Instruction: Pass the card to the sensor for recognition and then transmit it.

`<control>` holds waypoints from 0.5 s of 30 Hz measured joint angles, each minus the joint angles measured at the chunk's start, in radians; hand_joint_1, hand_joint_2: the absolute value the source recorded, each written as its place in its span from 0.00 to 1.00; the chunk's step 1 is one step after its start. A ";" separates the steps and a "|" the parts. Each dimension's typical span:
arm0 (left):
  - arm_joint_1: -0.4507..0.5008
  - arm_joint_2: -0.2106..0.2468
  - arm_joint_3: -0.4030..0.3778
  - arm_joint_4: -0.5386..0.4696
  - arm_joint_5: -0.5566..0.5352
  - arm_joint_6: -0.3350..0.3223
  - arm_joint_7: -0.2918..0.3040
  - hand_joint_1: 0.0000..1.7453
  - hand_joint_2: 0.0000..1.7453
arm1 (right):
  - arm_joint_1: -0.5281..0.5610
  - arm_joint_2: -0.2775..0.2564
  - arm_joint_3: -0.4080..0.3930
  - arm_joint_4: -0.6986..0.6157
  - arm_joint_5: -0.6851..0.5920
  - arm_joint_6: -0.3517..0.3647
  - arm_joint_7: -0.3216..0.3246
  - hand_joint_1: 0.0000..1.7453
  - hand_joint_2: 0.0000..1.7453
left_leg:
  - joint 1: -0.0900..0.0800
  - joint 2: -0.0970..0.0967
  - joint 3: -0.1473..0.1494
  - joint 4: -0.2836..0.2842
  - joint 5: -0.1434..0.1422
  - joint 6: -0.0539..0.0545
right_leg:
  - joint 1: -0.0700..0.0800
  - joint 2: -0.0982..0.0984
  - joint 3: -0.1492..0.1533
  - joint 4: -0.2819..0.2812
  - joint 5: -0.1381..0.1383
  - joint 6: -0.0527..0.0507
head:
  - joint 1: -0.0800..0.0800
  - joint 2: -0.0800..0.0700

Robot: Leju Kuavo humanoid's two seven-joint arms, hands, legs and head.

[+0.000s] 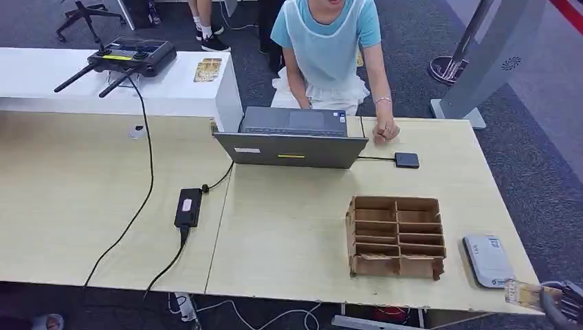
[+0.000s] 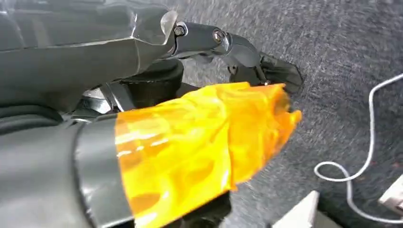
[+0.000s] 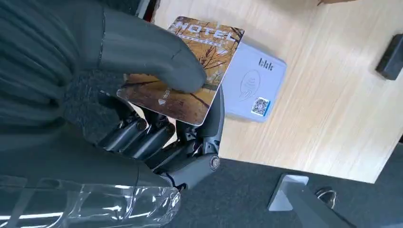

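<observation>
The right hand (image 3: 157,90) pinches the card (image 3: 190,66) under its thumb, near the sensor (image 1: 488,260) at the table's (image 1: 289,227) right front corner. The shallow grip might let the card slip.

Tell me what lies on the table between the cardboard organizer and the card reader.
Nothing: in the head view, only bare tabletop separates the cardboard organizer from the card reader.
</observation>
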 joint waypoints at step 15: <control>0.000 0.005 0.298 -0.005 0.261 0.053 -0.101 0.00 0.00 | -0.021 0.065 -0.069 -0.078 0.009 -0.059 0.011 1.00 1.00 | -0.003 -0.002 0.003 0.000 -0.001 0.002 | -0.002 0.000 0.002 0.000 -0.001 0.001 | 0.000 0.000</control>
